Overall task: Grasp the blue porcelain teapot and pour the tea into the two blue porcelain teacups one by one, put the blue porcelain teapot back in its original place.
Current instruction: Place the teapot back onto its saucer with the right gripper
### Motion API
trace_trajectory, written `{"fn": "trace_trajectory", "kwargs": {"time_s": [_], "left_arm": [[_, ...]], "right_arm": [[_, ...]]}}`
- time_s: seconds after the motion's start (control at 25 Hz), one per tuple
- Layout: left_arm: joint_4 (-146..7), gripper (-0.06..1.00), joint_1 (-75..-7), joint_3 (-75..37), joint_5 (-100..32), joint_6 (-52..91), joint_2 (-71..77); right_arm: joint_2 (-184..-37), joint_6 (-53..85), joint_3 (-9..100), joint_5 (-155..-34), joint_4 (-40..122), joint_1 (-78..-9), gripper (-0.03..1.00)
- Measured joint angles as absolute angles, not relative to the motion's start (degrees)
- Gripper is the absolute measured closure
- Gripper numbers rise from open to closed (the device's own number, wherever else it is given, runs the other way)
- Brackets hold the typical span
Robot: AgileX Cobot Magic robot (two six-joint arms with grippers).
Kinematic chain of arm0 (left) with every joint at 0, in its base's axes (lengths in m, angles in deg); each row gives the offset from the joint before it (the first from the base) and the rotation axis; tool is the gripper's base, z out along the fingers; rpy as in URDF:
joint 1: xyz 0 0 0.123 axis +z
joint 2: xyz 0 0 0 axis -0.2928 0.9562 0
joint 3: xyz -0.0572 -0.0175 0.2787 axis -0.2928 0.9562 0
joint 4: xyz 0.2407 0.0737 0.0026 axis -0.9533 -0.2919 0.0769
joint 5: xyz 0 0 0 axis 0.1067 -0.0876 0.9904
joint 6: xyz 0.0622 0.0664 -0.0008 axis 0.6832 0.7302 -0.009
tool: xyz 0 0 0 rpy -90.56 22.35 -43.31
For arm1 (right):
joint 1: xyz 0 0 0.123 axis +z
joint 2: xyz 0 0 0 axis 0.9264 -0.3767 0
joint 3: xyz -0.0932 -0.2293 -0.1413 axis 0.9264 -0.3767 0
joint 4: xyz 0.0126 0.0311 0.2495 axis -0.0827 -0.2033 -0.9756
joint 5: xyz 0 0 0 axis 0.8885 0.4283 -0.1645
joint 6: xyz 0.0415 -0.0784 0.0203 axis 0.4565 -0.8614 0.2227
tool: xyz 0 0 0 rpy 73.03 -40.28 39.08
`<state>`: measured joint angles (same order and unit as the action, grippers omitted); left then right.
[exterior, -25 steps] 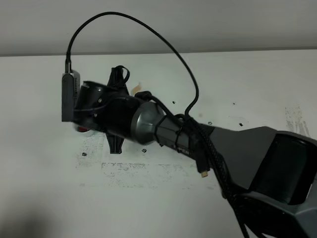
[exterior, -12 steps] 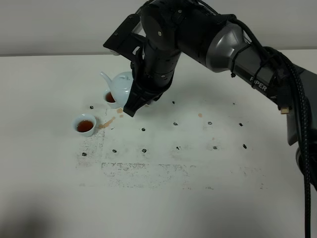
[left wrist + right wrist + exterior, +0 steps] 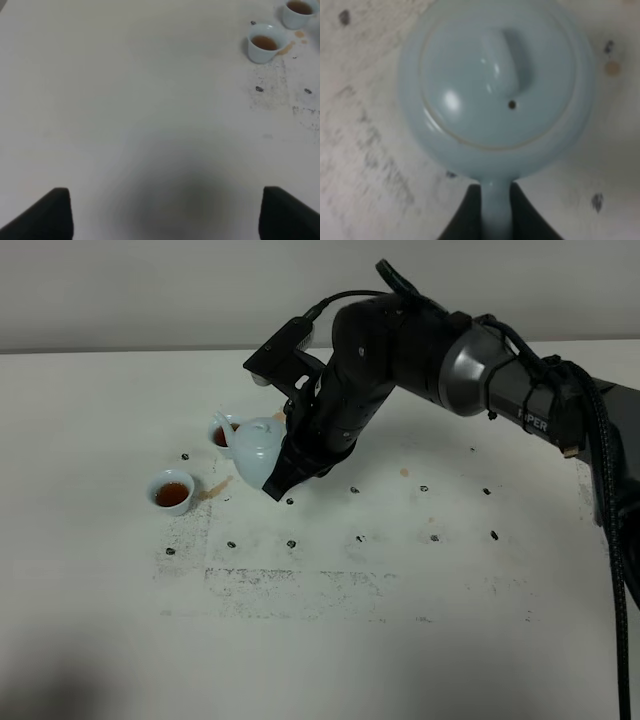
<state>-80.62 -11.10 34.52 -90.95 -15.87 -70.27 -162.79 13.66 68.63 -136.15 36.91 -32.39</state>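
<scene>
The blue porcelain teapot [image 3: 254,449] hangs nearly level in my right gripper [image 3: 281,476], low over the table left of centre. In the right wrist view the teapot [image 3: 495,85] is seen from above with its lid on, and the gripper [image 3: 495,220] is shut on its handle. One blue teacup [image 3: 171,490] with brown tea stands to the teapot's left. The second teacup [image 3: 223,433] stands behind the teapot, partly hidden by it. Both cups show in the left wrist view, the nearer cup [image 3: 265,42] and the farther cup [image 3: 300,9]. My left gripper [image 3: 165,220] is open and empty, apart from them.
The white table [image 3: 350,640] has small black marks and scuffs. A brown tea spill [image 3: 216,488] lies next to the nearer cup, and a small drop [image 3: 404,472] lies further right. My right arm [image 3: 480,370] reaches in from the right edge.
The right arm, which blocked the view a second ago, tilted the teapot over the nearer cup. It has since brought the teapot further right and closer to level.
</scene>
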Motion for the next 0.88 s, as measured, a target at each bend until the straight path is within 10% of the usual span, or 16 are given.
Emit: {"fn": "trace_trajectory", "kwargs": {"time_s": [0.88], "left_arm": [[-80.6, 0.22, -11.1, 34.5, -91.0, -15.9, -70.3]], "right_arm": [[-165.6, 10.5, 64.9, -131.1, 32.6, -32.7, 0.93]]}}
